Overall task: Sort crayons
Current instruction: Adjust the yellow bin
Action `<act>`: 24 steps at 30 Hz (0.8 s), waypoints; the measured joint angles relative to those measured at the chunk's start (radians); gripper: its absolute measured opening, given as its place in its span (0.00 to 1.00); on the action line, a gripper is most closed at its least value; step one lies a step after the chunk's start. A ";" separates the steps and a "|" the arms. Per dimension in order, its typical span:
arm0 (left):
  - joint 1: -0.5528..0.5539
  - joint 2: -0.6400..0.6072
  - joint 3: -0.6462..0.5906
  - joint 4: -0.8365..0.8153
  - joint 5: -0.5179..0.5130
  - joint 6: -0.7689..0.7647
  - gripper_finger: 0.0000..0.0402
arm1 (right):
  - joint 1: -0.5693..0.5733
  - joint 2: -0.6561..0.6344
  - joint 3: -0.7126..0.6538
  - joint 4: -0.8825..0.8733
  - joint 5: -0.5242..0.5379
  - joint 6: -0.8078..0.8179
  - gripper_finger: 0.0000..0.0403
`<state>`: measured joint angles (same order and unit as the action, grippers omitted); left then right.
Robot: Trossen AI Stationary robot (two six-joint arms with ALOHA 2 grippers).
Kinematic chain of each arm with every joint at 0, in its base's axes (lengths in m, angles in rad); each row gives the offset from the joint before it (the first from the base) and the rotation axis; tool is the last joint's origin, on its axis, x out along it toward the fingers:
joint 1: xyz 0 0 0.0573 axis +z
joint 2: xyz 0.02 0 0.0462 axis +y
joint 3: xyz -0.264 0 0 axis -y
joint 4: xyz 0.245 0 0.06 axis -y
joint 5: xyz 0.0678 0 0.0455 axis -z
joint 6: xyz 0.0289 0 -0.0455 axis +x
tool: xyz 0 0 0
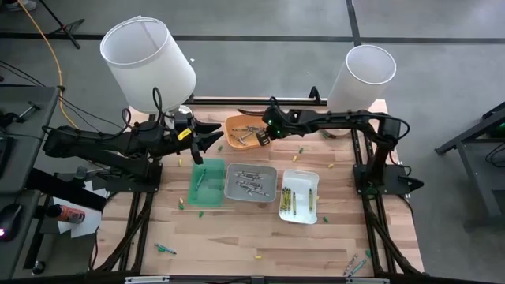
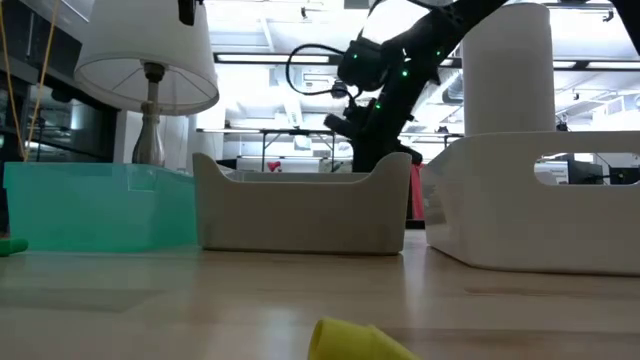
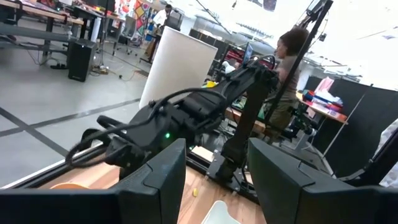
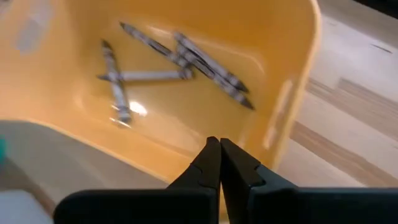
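right end effector (image 4: 219, 163) pressed together, empty, over orange tray (image 4: 273, 37); left end effector (image 3: 214, 180) apparently apart.

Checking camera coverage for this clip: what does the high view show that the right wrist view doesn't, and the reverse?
Only the high view shows the left gripper open above the green tray, plus the grey tray, white tray and loose crayons on the table. Only the right wrist view shows the right gripper shut and empty. Both show the orange tray holding grey crayons.
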<state>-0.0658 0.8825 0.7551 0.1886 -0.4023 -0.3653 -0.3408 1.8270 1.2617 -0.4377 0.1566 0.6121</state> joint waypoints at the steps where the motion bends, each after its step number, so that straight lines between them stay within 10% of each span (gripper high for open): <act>1: 0.000 0.000 0.000 0.000 -0.001 0.000 0.40 | 0.000 0.002 0.000 -0.018 0.011 -0.003 0.00; 24: 0.000 0.000 0.000 -0.005 -0.006 0.001 0.40 | 0.138 0.002 0.001 -0.151 -0.084 -0.044 0.00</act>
<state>-0.0658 0.8825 0.7551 0.1833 -0.4082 -0.3638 -0.2028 1.8294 1.2629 -0.5892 0.0723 0.5682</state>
